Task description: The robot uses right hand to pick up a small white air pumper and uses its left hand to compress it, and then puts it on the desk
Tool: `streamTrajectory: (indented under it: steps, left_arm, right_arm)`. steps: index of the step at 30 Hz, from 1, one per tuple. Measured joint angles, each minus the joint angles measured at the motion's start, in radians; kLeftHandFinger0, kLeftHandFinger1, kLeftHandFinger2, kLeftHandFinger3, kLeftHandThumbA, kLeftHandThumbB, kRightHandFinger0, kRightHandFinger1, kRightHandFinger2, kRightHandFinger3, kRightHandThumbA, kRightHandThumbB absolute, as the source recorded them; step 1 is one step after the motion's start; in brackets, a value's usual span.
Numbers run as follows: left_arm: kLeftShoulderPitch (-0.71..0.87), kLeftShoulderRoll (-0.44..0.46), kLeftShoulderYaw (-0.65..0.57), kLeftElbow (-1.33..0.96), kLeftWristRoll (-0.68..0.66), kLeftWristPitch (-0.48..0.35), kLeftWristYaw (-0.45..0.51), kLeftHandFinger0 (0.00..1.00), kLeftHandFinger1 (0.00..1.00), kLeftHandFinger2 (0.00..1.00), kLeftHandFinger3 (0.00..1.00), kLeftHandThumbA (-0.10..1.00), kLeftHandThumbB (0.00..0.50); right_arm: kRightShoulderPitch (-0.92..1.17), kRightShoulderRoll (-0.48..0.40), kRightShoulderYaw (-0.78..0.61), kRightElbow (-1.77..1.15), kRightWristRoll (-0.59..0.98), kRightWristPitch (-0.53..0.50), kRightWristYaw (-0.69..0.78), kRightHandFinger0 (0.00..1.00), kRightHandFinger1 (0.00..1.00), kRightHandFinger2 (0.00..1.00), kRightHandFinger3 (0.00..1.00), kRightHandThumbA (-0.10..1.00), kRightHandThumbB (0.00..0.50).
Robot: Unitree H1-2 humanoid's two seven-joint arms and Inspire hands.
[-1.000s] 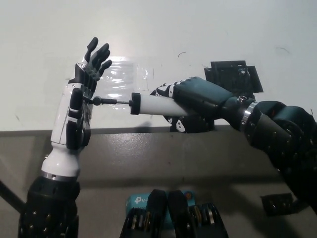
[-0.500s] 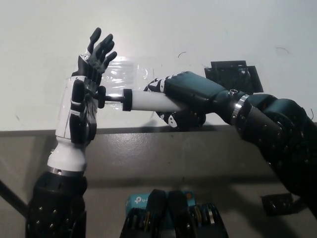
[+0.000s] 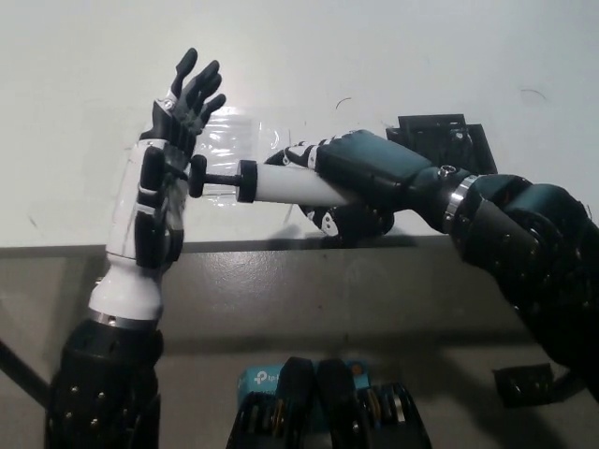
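Observation:
My black right hand (image 3: 360,182) is shut on the small white air pumper (image 3: 285,187), holding it level above the white desk (image 3: 374,56). The pumper's black rod and knob (image 3: 199,176) stick out to the left. My white left hand (image 3: 159,187) stands upright with fingers spread, its palm pressed against the knob. A short length of rod shows between the knob and the pumper's black collar (image 3: 246,181).
A clear plastic sheet (image 3: 239,140) lies on the desk behind the hands. A black square object (image 3: 440,142) sits at the back right. The desk's front edge runs across the middle, with grey floor below and a small black piece (image 3: 524,382) at the lower right.
Both hands have risen slightly. The pumper moved left then eased back a little; the rod shortened half a second ago and now shows a bit longer again.

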Motion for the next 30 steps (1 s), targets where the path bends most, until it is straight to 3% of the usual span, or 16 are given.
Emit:
streamTrajectory:
  steps: [5,11,13,16,19,26,27,30]
  left_arm:
    - [0.001,0.061,0.066,0.000,-0.029,-0.001,0.000,1.00,1.00,1.00,1.00,1.00,0.242]
    - [0.033,0.091,0.102,0.002,-0.043,-0.011,0.000,1.00,1.00,1.00,1.00,1.00,0.223]
    - [0.061,0.097,0.103,0.011,-0.048,-0.018,0.000,1.00,1.00,1.00,1.00,1.00,0.213]
    - [0.104,0.108,0.103,0.027,-0.052,-0.032,0.000,1.00,1.00,1.00,1.00,1.00,0.169]
    - [0.148,0.122,0.103,0.039,-0.058,-0.058,-0.001,1.00,1.00,1.00,1.00,1.00,0.190]
    - [0.246,0.124,0.083,0.063,-0.063,-0.103,-0.003,1.00,1.00,1.00,1.00,1.00,0.204]
    - [0.259,0.125,0.079,0.065,-0.062,-0.107,-0.005,1.00,1.00,1.00,1.00,1.00,0.180]
    - [0.290,0.126,0.071,0.092,-0.059,-0.124,-0.006,1.00,1.00,1.00,1.00,1.00,0.172]
  right_arm:
    - [-0.001,-0.065,-0.046,0.072,0.004,-0.028,-0.007,0.01,0.51,0.81,0.94,-0.10,0.127]
    - [-0.027,-0.109,-0.122,0.195,0.004,-0.038,-0.034,0.02,0.53,0.84,1.00,-0.10,0.107]
    - [-0.042,-0.110,-0.138,0.231,0.003,-0.038,-0.049,0.04,0.57,0.88,1.00,-0.10,0.110]
    - [-0.068,-0.110,-0.142,0.309,-0.002,-0.048,-0.074,0.05,0.58,0.85,0.99,-0.10,0.118]
    - [-0.102,-0.110,-0.138,0.419,-0.014,-0.069,-0.106,0.05,0.57,0.82,0.95,-0.10,0.127]
    - [-0.173,-0.081,-0.112,0.662,-0.055,-0.102,-0.198,0.07,0.59,0.87,1.00,-0.10,0.132]
    - [-0.179,-0.074,-0.108,0.689,-0.060,-0.108,-0.211,0.09,0.61,0.90,1.00,-0.10,0.141]
    - [-0.196,-0.055,-0.090,0.762,-0.072,-0.124,-0.249,0.10,0.60,0.88,1.00,-0.10,0.152]
